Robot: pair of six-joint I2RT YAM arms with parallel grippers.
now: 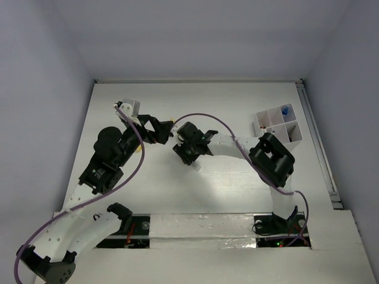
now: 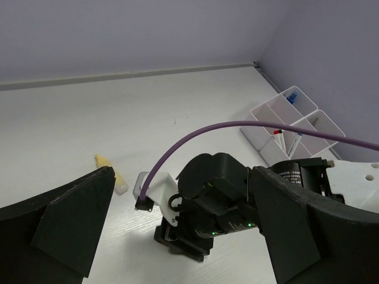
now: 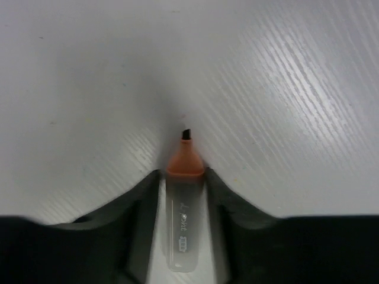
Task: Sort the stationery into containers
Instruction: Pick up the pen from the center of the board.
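An uncapped highlighter (image 3: pixel 183 225) with a clear barrel, an orange collar and a dark tip lies flat on the table. My right gripper (image 3: pixel 185 175) is shut on it, a finger pressed to each side of the collar. From above, the right gripper (image 1: pixel 190 152) sits low at the table's middle. The left gripper (image 1: pixel 157 131) hovers just to its left, jaws wide open (image 2: pixel 186 236) and holding nothing. The white divided container (image 1: pixel 294 135) stands at the far right (image 2: pixel 266 141). It holds a blue-tipped pen (image 2: pixel 292 96) and a red-capped pen (image 2: pixel 276 131).
A small yellow-tipped cream stick (image 2: pixel 111 174) lies on the table left of the right wrist (image 2: pixel 219 201). A purple cable (image 2: pixel 249 125) arcs over that wrist. Walls close in the table at the back and sides.
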